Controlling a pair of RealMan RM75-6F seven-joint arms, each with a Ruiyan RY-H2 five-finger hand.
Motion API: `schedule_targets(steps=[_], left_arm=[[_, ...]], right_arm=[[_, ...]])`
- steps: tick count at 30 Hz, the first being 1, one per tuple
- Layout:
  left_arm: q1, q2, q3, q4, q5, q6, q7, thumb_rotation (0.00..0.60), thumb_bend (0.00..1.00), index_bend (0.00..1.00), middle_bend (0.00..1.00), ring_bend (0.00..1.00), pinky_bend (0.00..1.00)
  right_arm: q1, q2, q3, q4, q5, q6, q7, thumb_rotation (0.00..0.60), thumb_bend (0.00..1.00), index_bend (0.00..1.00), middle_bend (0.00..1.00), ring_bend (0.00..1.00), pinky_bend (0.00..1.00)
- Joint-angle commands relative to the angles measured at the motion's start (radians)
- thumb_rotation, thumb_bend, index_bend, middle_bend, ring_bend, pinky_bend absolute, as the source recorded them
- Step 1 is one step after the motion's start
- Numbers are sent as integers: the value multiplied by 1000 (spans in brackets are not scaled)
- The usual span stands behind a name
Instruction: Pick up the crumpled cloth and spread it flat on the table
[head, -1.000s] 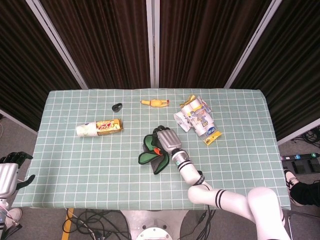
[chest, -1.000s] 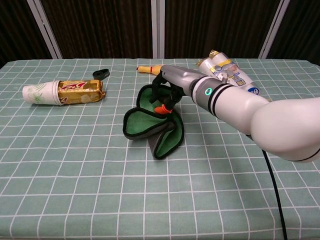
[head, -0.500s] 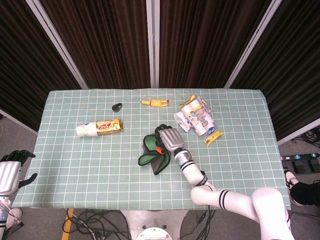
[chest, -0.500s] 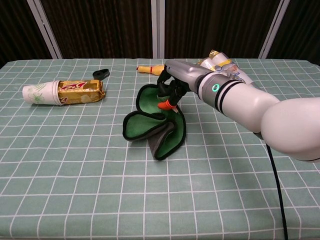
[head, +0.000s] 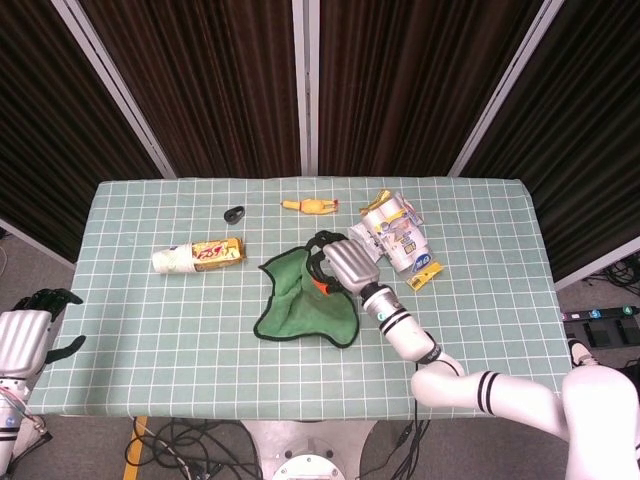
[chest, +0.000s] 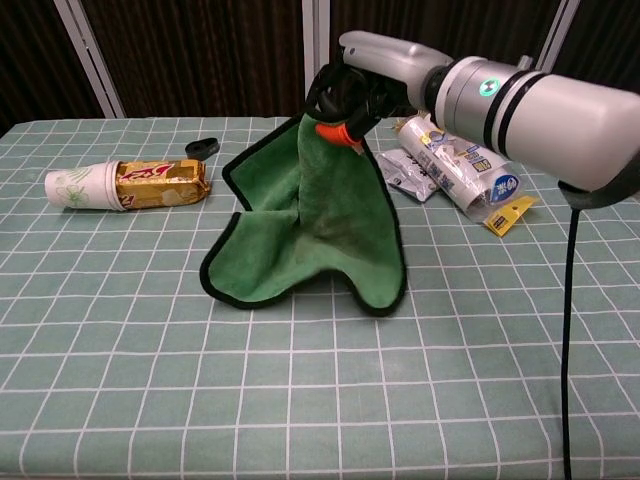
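Observation:
The green cloth (head: 305, 305) with a dark edge hangs from my right hand (head: 341, 264), which grips its top corner above the table's middle. In the chest view the cloth (chest: 310, 225) drapes down unfolded from the right hand (chest: 365, 75), its lower edge resting on the table. The orange tip of my right thumb shows at the pinch. My left hand (head: 28, 335) sits off the table's left edge near the front, fingers curled, holding nothing.
A paper cup with a gold snack wrapper (head: 198, 256) lies at left. A black ring (head: 234, 213) and a yellow toy chicken (head: 310, 206) lie at the back. Crumpled packaging (head: 396, 238) sits right of the cloth. The table (head: 130, 340) has a green checked cover.
My right hand has lifted the cloth up off the table, and the cloth has opened out from a crumpled bundle into a hanging sheet. The left hand shifted slightly.

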Motion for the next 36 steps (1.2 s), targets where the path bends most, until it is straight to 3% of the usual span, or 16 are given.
schedule_targets(steps=[1,8,17,27,36], left_arm=[[-20,-3,-8,14,5,-20,-33,600,158,344,337,254,330],[-102,-42,-50,73,-3,-102,-190,600,158,344,337,254,331],[-221,-112,-86,158,-29,-248,-352,600,157,344,325,254,332],[-255,-126,-47,206,-61,-359,-393,600,157,317,292,254,333],[-270,-156,-14,218,-45,-401,-474,600,157,311,291,254,332]], right_arm=[[13,75,28,-63,-57,-40,66,600,447,756,274,123,189],[73,182,63,-116,-123,-149,181,600,446,749,268,102,159],[161,234,58,-161,-190,-251,253,600,448,744,256,81,133],[221,276,23,-254,-307,-286,317,600,460,737,254,81,133],[262,256,-17,-164,-282,-290,289,600,460,736,254,80,133]])
